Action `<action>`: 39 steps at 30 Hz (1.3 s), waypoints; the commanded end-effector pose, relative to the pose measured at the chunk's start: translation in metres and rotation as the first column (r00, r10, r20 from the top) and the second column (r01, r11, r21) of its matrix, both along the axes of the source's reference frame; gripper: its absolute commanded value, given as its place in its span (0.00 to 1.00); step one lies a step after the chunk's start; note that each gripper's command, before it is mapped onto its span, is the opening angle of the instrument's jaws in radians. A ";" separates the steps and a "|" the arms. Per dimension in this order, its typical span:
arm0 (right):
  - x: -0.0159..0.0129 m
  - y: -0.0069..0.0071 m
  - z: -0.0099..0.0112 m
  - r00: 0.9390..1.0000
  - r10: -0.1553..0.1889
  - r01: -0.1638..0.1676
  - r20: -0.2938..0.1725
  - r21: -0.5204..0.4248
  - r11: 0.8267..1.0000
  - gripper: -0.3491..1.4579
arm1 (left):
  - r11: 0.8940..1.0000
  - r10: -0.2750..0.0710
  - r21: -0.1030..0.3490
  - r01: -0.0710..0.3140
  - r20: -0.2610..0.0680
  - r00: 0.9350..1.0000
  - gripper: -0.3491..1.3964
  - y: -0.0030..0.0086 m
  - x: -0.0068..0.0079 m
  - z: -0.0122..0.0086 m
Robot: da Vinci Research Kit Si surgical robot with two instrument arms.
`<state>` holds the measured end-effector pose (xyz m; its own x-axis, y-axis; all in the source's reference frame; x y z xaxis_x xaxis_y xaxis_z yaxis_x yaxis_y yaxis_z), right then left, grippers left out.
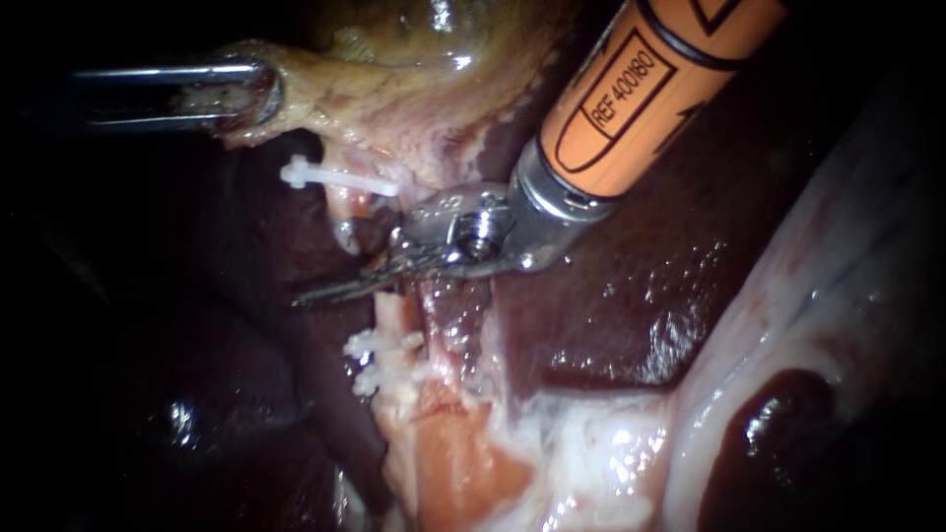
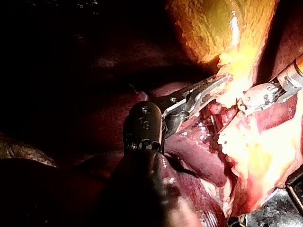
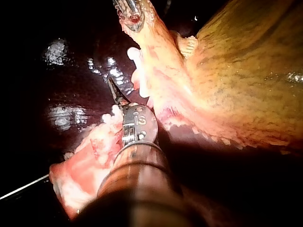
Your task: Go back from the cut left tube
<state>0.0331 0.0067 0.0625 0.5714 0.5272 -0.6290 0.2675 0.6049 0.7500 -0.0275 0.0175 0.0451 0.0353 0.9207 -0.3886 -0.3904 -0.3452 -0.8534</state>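
Endoscope view suggests the retreat is only starting: my right instrument (image 1: 320, 291), blades closed, lies at the cut left tube (image 1: 396, 317) between its clips (image 1: 379, 360) and should draw straight back, while my left instrument (image 1: 246, 94) grips the gallbladder (image 1: 330, 91).

A surgical bench: liver (image 1: 641, 286) and gallbladder (image 3: 246, 71) lie lit close up, white clips (image 1: 379, 360) on a cut tube (image 1: 396, 317).
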 end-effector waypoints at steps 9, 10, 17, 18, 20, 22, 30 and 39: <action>0.0004 0.0001 -0.0008 0.985 0.175 -0.175 -0.006 -0.004 0.985 0.99 | 1.000 0.001 0.000 -0.001 0.001 1.000 0.00 0.0000 0.0001 0.0000; 0.0004 0.0000 -0.0009 0.984 0.176 -0.176 -0.005 -0.004 0.984 0.99 | 1.000 0.001 0.000 -0.001 0.001 1.000 0.00 0.0000 0.0001 0.0000; -0.0013 -0.0005 -0.0023 0.981 0.192 -0.194 -0.031 -0.066 0.979 0.99 | 1.000 0.001 0.000 -0.001 0.001 1.000 0.00 0.0000 0.0001 0.0000; -0.0023 -0.0008 -0.0029 0.975 0.219 -0.220 -0.028 -0.091 0.971 0.99 | 1.000 0.001 0.000 -0.001 0.001 1.000 0.00 0.0000 0.0001 0.0000; -0.0041 -0.0012 -0.0041 0.960 0.279 -0.279 -0.016 -0.142 0.950 0.99 | 1.000 0.001 0.000 -0.001 0.001 1.000 0.00 0.0000 0.0002 0.0000; -0.0064 -0.0016 -0.0055 0.946 0.324 -0.320 -0.019 -0.207 0.924 0.99 | 1.000 0.000 0.000 0.000 -0.001 1.000 0.00 -0.0001 0.0002 0.0000; -0.0159 -0.0004 -0.0103 0.916 0.400 -0.376 0.001 -0.344 0.860 0.99 | 1.000 0.000 0.000 0.000 0.000 1.000 0.00 -0.0001 0.0004 0.0000; -0.0221 0.0002 -0.0108 0.917 0.377 -0.292 0.129 -0.424 0.857 0.99 | 1.000 0.000 0.000 0.000 -0.001 1.000 0.00 0.0000 0.0002 0.0000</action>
<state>0.0109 0.0070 0.0517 0.5418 0.4428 -0.7144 -0.1353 0.8848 0.4459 -0.0273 0.0175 0.0451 0.0353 0.9204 -0.3893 -0.3902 -0.3459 -0.8533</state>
